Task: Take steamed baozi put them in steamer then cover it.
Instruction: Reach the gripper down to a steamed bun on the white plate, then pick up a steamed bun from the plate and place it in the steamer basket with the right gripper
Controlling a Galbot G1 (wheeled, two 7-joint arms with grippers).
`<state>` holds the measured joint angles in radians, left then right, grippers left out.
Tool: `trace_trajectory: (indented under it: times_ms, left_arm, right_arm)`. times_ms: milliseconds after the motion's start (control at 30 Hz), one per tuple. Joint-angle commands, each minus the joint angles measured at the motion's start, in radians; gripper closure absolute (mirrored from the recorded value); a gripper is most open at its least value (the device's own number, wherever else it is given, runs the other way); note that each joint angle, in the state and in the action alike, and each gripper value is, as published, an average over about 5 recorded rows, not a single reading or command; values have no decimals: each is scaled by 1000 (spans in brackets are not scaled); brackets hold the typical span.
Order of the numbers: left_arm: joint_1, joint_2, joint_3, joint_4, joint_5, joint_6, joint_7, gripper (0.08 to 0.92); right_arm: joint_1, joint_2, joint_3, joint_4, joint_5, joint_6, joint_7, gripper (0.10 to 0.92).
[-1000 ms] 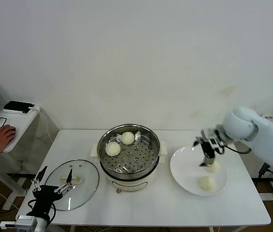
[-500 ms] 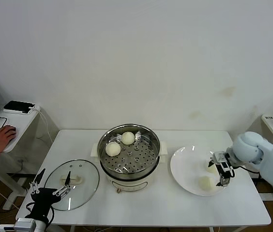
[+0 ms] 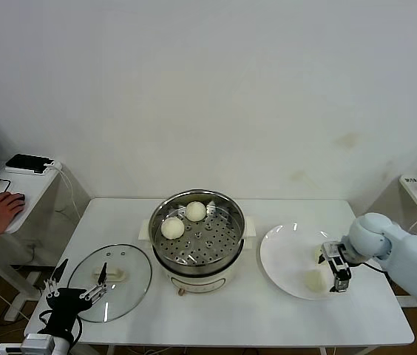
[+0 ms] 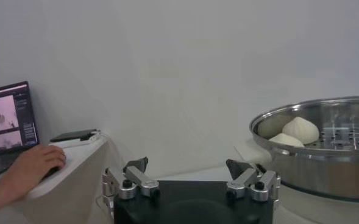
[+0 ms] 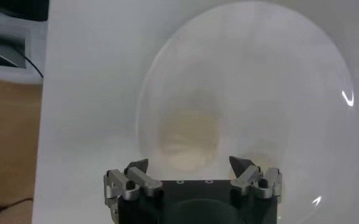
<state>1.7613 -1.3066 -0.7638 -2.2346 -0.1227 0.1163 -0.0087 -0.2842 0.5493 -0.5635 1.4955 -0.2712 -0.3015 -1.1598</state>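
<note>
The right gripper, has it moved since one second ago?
Yes. The right gripper went from the white plate's far side toward its near right rim, jaws open.

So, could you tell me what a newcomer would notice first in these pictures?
Probably the shiny steamer at the table's middle, uncovered, with two baozi on its perforated tray. To its right, the right gripper hangs open over the white plate by two more buns, while the glass cover lies on the left.

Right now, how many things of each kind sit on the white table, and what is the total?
Baozi in the steamer: 2
Baozi on the plate: 2
Steamer: 1
Glass cover: 1
White plate: 1
Total: 7
</note>
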Motion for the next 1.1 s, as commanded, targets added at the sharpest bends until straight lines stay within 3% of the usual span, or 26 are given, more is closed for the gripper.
trace_trajectory:
  times_ms: [33,600,1100]
  left_arm:
    - [-1,1,0,4,0,0,0,177]
    - [-3,-1,-2,0,-1,1,-1,177]
    - [-7,7,-5,-2,-6,1,-1,177]
  right_arm:
    - [-21,47,5,-42,-12,0,7,212]
    - [20,46,-26,-46,16,-33,-4,432]
    - [358,40,-117,-34,155,-33,-53,457]
